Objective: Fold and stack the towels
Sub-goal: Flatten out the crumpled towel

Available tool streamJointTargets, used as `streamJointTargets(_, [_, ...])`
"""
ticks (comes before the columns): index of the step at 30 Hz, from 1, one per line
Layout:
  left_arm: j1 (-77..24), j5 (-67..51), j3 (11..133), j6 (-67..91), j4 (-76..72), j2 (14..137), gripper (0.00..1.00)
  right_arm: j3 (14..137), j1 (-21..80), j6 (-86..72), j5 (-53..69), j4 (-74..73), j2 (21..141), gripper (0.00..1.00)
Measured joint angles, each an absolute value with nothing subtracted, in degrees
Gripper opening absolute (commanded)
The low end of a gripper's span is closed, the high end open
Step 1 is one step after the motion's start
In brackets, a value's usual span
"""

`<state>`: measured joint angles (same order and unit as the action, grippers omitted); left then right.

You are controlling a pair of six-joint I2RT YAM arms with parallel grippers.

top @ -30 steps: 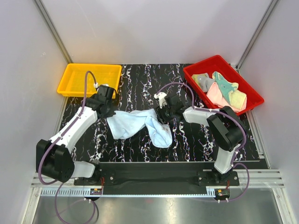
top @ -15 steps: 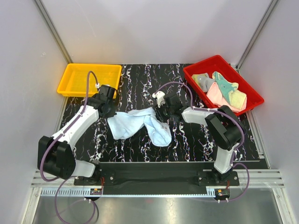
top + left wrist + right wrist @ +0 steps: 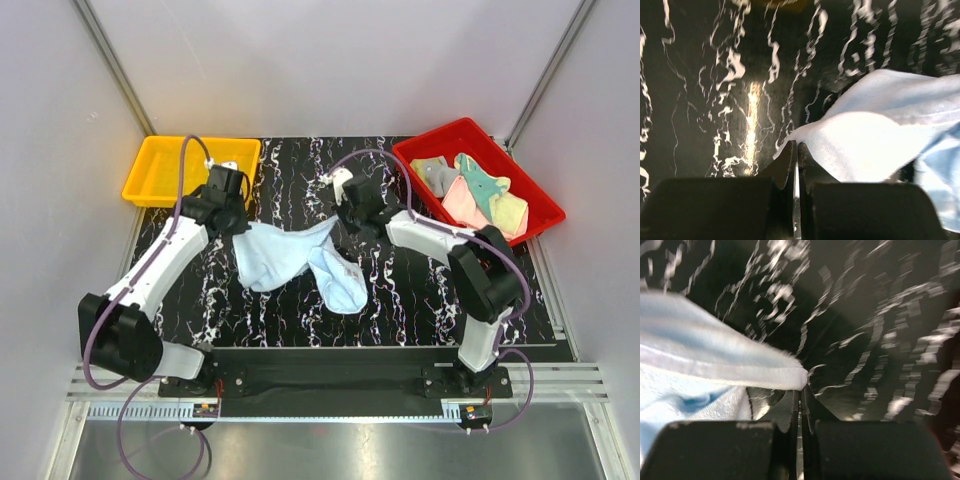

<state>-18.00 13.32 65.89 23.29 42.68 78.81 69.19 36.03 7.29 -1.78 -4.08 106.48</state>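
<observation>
A light blue towel (image 3: 292, 258) hangs slack between my two grippers over the black marbled table. My left gripper (image 3: 239, 222) is shut on its left corner; the left wrist view shows that gripper (image 3: 796, 146) pinching the pale cloth (image 3: 875, 135) at the fingertips. My right gripper (image 3: 340, 220) is shut on the towel's right corner. In the right wrist view the hemmed corner (image 3: 785, 376) ends right at that gripper's (image 3: 801, 390) closed tips. The towel's lower part lies bunched on the table. More towels, pink (image 3: 462, 203), teal (image 3: 484, 186), yellow (image 3: 513, 211) and grey (image 3: 437, 177), lie in the red bin.
The red bin (image 3: 405, 160) sits at the back right of the table. An empty yellow bin (image 3: 190, 170) sits at the back left. White walls enclose the table on three sides. Both arm bases stand at the near edge.
The right gripper closed on the towel's right corner. Both grippers moved toward the back of the table, pulling the towel's upper edge along and raising it.
</observation>
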Motion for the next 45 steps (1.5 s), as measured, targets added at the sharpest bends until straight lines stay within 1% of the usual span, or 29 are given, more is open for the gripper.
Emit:
streamJointTargets(4, [-18.02, 11.4, 73.28, 21.28, 42.24, 77.82, 0.0, 77.17, 36.29, 8.21, -11.25, -12.12, 101.32, 0.0])
streamJointTargets(6, [-18.02, 10.13, 77.97, 20.32, 42.15, 77.25, 0.0, 83.18, 36.32, 9.69, -15.86, -15.2, 98.28, 0.0])
streamJointTargets(12, [-18.02, 5.61, 99.26, 17.12, 41.5, 77.1, 0.0, 111.85, 36.38, 13.47, -23.99, -24.73, 96.14, 0.0])
streamJointTargets(13, [-18.02, 4.45, 102.78, 16.62, 41.43, 77.1, 0.0, 115.57, 36.4, 13.67, -24.62, -26.68, 95.24, 0.0])
streamJointTargets(15, [-18.44, 1.91, 108.18, 15.86, 41.47, 76.58, 0.0, 118.52, 36.45, 13.8, -24.93, -29.58, 92.03, 0.0])
streamJointTargets(18, [-21.26, -1.91, 111.63, 14.31, 41.45, 73.73, 0.0, 117.62, 36.62, 13.91, -23.18, -34.3, 85.14, 0.0])
streamJointTargets(24, [-33.5, -6.5, 110.93, 13.3, 44.62, 66.57, 0.0, 107.9, 36.82, 13.02, -13.08, -42.3, 65.34, 0.0])
streamJointTargets(27, [-38.68, -7.31, 110.98, 13.76, 45.63, 64.38, 0.0, 105.41, 36.88, 11.46, -7.05, -43.18, 56.49, 0.0])
streamJointTargets(31, [-41.93, -10.83, 113.84, 15.86, 46.33, 63.79, 0.0, 105.62, 37.01, 8.16, 1.02, -41.3, 47.29, 0.0])
streamJointTargets(35, [-42.57, -15.81, 121.49, 19.14, 45.5, 65.49, 0.0, 108.12, 37.12, 5.06, 6.83, -37.41, 45.82, 0.0])
streamJointTargets(39, [-42.57, -16.21, 128.14, 19.64, 45.54, 67.02, 0.0, 108.2, 37.15, 3.75, 8.12, -34.57, 48.07, 0.0])
streamJointTargets(41, [-42.57, -14.41, 129.69, 18.11, 46.26, 67.29, 0.0, 108.07, 37.15, 4.36, 6.24, -33.56, 50.15, 0.0])
streamJointTargets(45, [-42.52, -4.97, 129.91, 13.23, 49.04, 68.69, 0.0, 107.0, 37.17, 7.44, -1.67, -30.96, 56.16, 0.0])
